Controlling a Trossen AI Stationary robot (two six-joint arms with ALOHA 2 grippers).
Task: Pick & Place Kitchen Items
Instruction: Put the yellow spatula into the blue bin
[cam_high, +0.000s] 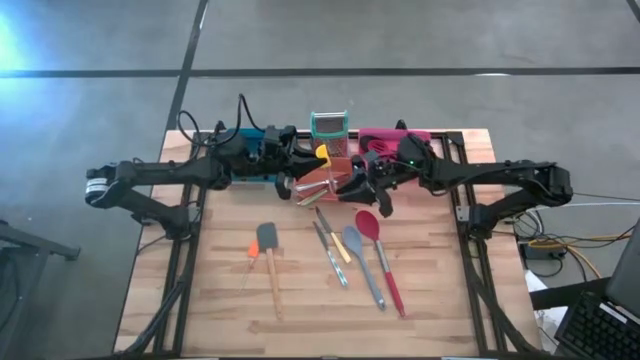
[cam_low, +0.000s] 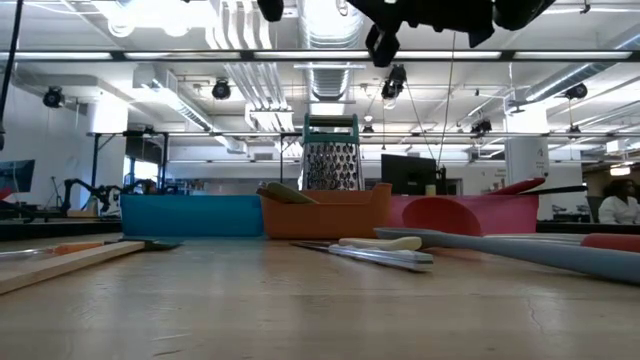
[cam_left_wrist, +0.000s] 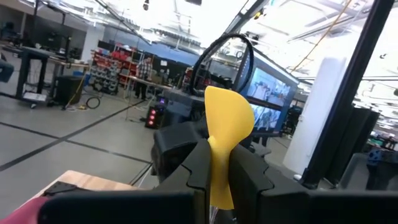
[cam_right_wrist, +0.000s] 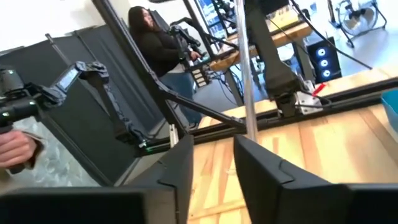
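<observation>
Nearest to us on the wooden table (cam_high: 300, 310) lie the loose kitchen items: a grey spatula with a wooden handle (cam_high: 270, 262) beside a small orange-headed tool (cam_high: 251, 252), then a cluster of slim metal cutlery (cam_high: 328, 252), a grey spoon (cam_high: 362, 262) and a red spoon (cam_high: 378, 258), all well apart from both arms. Farther back, we see the left gripper (cam_high: 318, 160) reaching in over the orange bin (cam_high: 325, 180), its fingers (cam_left_wrist: 199, 168) closed tight on a yellow utensil (cam_left_wrist: 225, 134); the wrist view shows that utensil's broad yellow end standing up between the two dark fingers, which the overhead view gives only as a small yellow shape (cam_high: 322, 153). The right gripper (cam_high: 352, 185) reaches in from the other side to the same bin, so the two arms meet nose to nose above it. In its own wrist view we see the right gripper's fingers (cam_right_wrist: 177, 163) standing a little apart with a thin metal rod (cam_right_wrist: 247, 81) rising in the gap; whether they touch it we cannot tell. The blue bin (cam_low: 190, 215), orange bin and pink bin (cam_low: 480, 212) sit in a row at the far edge, with a teal-rimmed grater (cam_low: 331, 152) upright behind them. The overhead view shows the grippers hanging above the bins. Beyond the table a person (cam_right_wrist: 158, 46) stands in the room.
</observation>
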